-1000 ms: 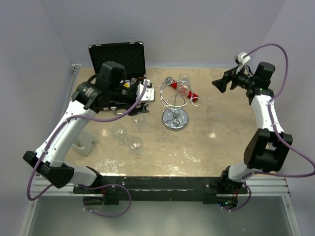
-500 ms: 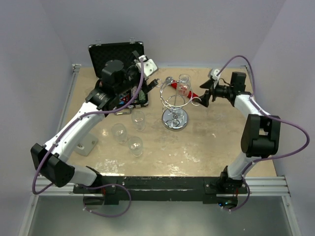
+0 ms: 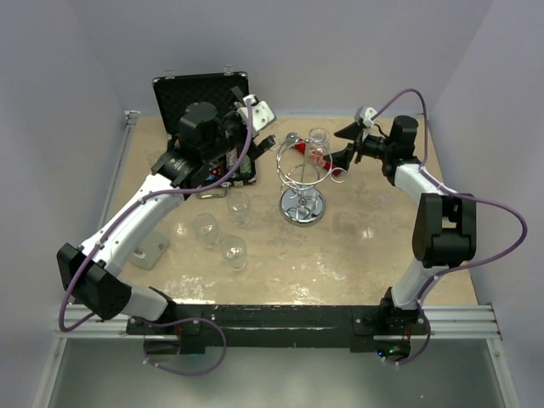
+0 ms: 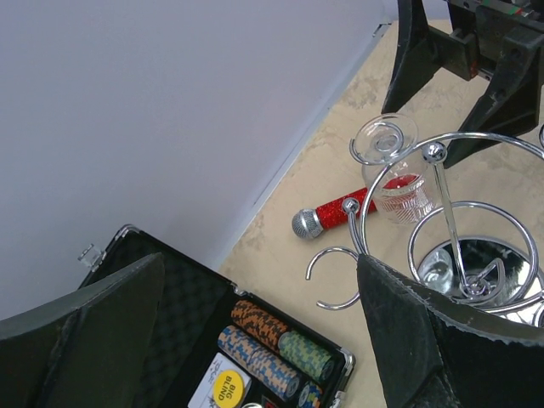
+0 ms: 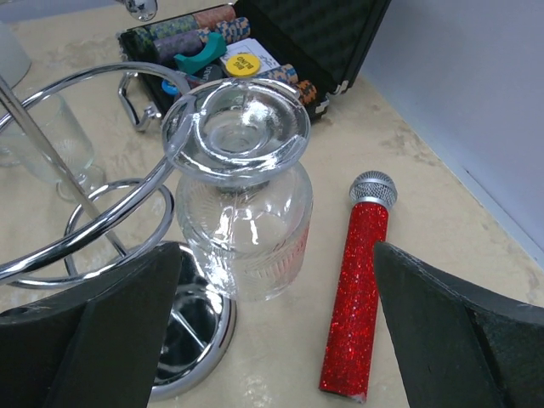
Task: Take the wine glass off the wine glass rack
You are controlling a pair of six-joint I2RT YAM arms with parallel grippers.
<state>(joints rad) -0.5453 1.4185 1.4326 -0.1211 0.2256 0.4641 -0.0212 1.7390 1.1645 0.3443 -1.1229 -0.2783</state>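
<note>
Clear ribbed wine glass [image 5: 245, 234], likely light and fragile, is hanging inverted just ahead of the wide-apart jaws of the right gripper [image 5: 274, 263], its bowl probably offering the best hold.

Clear wine glass [image 5: 242, 225], perhaps ribbed, hanging inverted, upright chrome rack [image 3: 303, 206]

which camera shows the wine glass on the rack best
Right wrist: the wine glass is close and large, hanging upside down, foot in a loop of the wine glass rack. Left wrist shows it smaller, farther off; top external, just a tiny clear shape.
</note>
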